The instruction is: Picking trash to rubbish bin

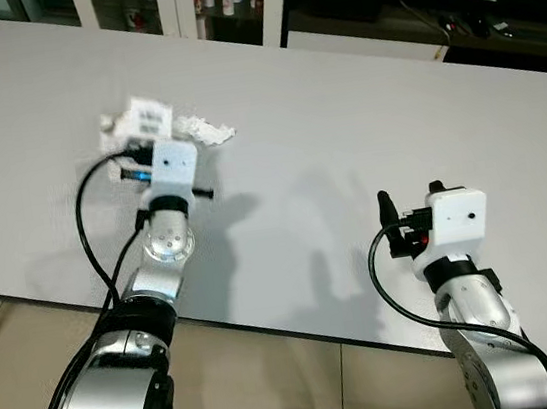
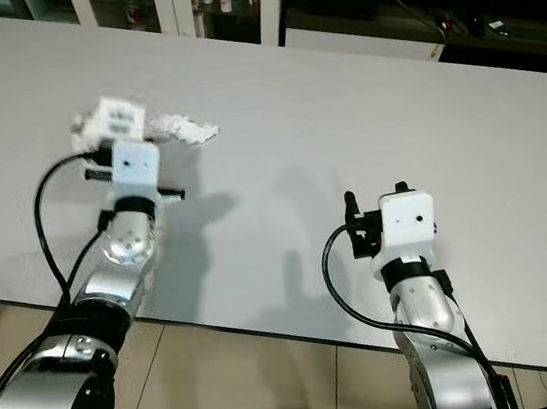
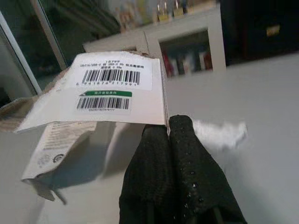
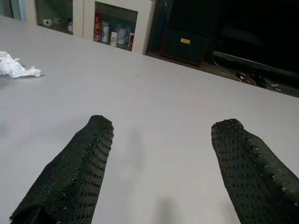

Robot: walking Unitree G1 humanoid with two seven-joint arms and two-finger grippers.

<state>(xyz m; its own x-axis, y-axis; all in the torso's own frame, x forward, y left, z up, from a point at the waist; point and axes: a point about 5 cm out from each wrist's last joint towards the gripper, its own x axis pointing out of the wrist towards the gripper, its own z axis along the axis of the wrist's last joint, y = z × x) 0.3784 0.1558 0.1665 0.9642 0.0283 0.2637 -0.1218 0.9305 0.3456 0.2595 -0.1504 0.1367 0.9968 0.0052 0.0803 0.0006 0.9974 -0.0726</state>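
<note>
Cardboard, a flat white barcode-labelled packaging scrap (image 3: pixel 112 93), is pinched at its edge by the left gripper (image 3: pixel 168 133) above the grey table (image 1: pixel 348 154), beside crumpled white paper (image 1: pixel 205 130); probably light, floppy. Right gripper (image 4: pixel 161 140) gapes empty.

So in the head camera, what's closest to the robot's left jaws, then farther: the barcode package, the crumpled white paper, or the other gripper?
1. Barcode package: pinched in the left gripper.
2. Crumpled white paper: just beside it on the table.
3. Right gripper: far across, at the near edge.
</note>
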